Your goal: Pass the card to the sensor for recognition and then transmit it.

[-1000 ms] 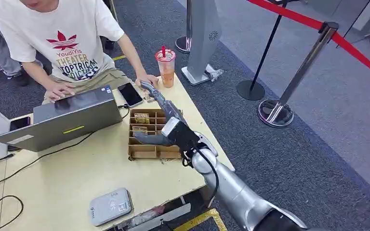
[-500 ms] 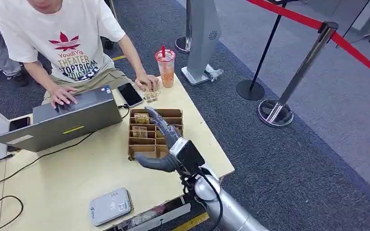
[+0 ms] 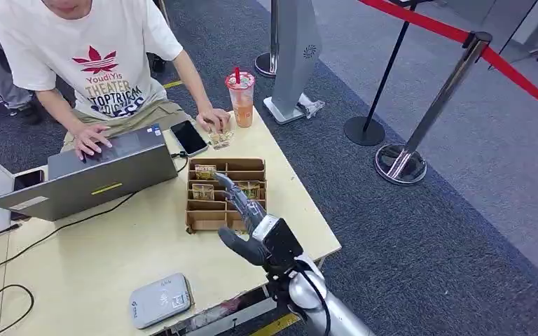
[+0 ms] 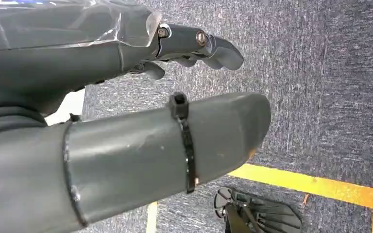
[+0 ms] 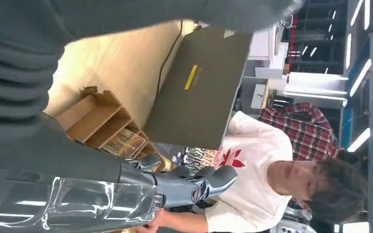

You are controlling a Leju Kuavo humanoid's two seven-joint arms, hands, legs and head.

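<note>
Right hand (image 3: pixel 252 227) open and holding nothing, fingers over brown divided box (image 3: pixel 203 218), cards (image 3: pixel 205 171) in far compartments beyond fingertips, white sensor (image 3: pixel 160 300) near tabletop (image 3: pixel 98 252) front edge, grey carpet around.

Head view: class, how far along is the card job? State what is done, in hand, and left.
Done: the right hand has reached out to the person and come back; the cards sit in the cardboard tray. In hand: the right hand hovers over the tray, fingers spread, holding nothing. Left: pick a card, show it to the grey sensor near the table edge, then hand it over.
</note>
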